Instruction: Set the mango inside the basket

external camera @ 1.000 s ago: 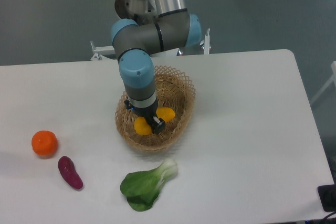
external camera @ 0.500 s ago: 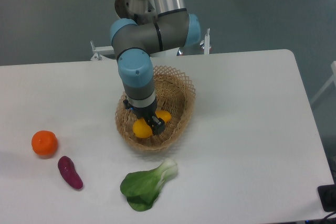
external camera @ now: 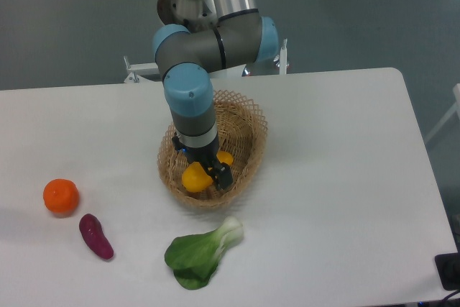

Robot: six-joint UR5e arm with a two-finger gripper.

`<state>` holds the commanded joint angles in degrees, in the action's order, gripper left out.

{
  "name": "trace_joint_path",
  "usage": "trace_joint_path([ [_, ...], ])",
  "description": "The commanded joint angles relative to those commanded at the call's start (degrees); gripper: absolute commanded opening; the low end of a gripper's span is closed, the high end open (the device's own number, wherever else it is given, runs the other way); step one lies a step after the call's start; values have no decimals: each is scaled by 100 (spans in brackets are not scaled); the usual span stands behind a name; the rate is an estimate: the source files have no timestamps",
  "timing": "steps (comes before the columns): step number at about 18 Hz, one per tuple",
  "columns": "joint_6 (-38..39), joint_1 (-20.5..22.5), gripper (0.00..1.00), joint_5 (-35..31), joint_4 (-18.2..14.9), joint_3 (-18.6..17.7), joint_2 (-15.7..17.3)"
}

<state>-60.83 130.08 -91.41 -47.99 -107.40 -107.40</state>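
Observation:
The mango (external camera: 195, 177) is a yellow-orange fruit inside the basket (external camera: 248, 116), a tan woven wicker oval with a lattice rim at the table's middle. My gripper (external camera: 216, 173) reaches down into the basket and is shut on the mango's middle. The mango's two ends show on either side of the dark fingers (external camera: 223, 177). The mango is low in the front half of the basket; I cannot tell whether it touches the bottom. The arm hides the basket's back left part.
A round orange citrus fruit (external camera: 60, 196) and a purple eggplant-like vegetable (external camera: 95, 236) lie at the front left. A green bok choy (external camera: 202, 253) lies just in front of the basket. The table's front edge is near them.
My gripper has moved slightly forward, right and higher inside the basket. The other produce has not moved.

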Motion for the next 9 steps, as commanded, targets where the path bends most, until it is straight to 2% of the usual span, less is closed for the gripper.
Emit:
trace_joint_path([
  [9, -69, 659, 100, -44, -35, 272, 18],
])
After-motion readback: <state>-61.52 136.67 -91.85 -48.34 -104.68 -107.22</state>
